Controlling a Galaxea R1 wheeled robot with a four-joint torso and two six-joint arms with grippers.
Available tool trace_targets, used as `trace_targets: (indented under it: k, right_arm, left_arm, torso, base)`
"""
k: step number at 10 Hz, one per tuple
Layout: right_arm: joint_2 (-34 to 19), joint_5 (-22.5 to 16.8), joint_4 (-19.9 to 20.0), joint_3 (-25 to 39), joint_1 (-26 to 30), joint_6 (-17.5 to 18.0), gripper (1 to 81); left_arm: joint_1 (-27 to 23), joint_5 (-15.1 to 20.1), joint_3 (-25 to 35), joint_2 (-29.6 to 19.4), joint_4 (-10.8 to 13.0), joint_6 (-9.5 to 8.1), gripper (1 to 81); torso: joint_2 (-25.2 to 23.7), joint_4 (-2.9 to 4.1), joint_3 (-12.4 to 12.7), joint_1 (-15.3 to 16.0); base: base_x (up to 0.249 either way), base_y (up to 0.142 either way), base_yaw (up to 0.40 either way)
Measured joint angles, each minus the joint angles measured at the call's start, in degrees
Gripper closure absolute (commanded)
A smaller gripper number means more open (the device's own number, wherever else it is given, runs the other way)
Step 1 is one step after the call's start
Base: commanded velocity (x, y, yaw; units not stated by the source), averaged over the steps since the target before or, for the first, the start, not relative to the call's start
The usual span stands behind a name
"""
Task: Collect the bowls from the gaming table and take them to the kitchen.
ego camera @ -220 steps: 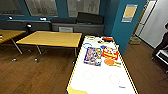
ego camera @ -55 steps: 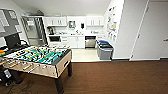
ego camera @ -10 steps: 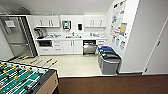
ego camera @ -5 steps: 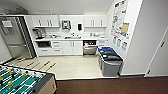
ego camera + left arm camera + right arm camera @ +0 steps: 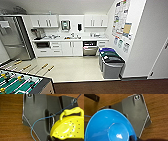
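Observation:
The yellow-green bowl (image 5: 70,129), dotted with small holes and bearing a loop handle, hangs close to the left wrist camera above the brown wood floor, my left gripper (image 5: 51,138) shut on its rim. The blue bowl (image 5: 109,127) shows large in the right wrist view, also off the floor, with my right gripper (image 5: 133,138) shut on its edge. The kitchen (image 5: 72,37) lies straight ahead in the head view: white cabinets, a white countertop (image 5: 72,39), a steel dishwasher (image 5: 90,48). The gaming table is out of view.
A green foosball table (image 5: 22,83) with rods and handles fills the near left corner. Grey bins with blue and dark lids (image 5: 111,62) stand at the right by a white wall with posters. A steel fridge (image 5: 12,40) is at the left. Pale kitchen floor (image 5: 72,68) begins past the wood flooring.
The camera has driven closer to the kitchen; cabinets and bins show larger, and the foosball table has slid toward the lower left corner. Both bowls stay held.

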Motion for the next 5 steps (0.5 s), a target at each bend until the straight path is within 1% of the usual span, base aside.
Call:
trace_targets:
  k: [5]
  right_arm:
    - [-0.07,-0.1,-0.02,-0.02,0.01,0.0,81.1]
  left_arm:
    - [0.0,-0.02,0.01,0.07,0.0,0.0,81.1]
  torso:
    - [0.0,0.0,0.0,0.0]
  base:
    - [0.18,0.0,0.0]
